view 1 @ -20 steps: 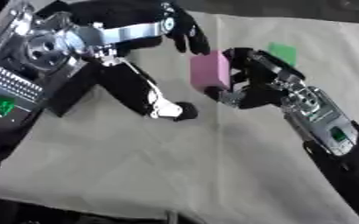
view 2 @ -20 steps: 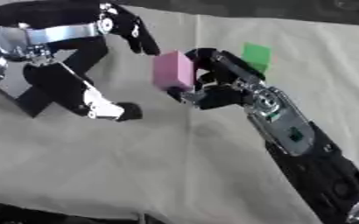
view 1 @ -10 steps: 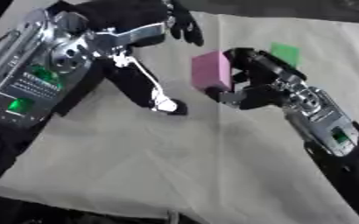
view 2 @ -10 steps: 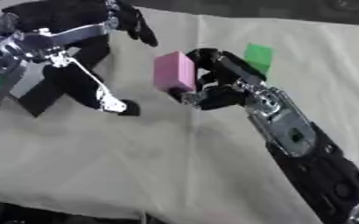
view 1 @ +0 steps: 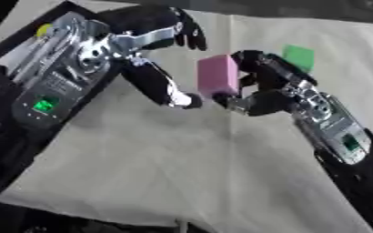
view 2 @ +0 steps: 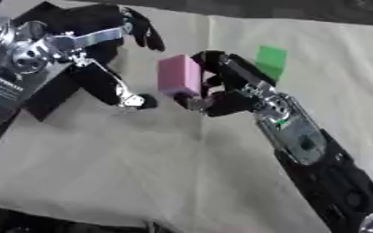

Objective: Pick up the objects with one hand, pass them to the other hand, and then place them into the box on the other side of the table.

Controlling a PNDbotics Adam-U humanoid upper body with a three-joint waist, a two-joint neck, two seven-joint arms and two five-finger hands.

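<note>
A pale cloth covers the surface (view 1: 182, 173). In the left eye view, the right hand (view 1: 257, 88) has its fingers curled around a pink block (view 1: 218, 77), held above the cloth. In the right eye view, the left hand (view 2: 126, 34) hovers just left of the block, fingers spread; a green block (view 2: 270, 58) lies beyond.

right hand (view 1: 257, 86) grips a pink block (view 1: 218, 82); left hand (view 1: 154, 59), apparently spread, beside it.

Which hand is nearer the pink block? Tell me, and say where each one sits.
Right. The right hand has its fingers curled round the pink block, holding it from the block's right side. The left hand is up and to the block's left, open, not touching it.
</note>
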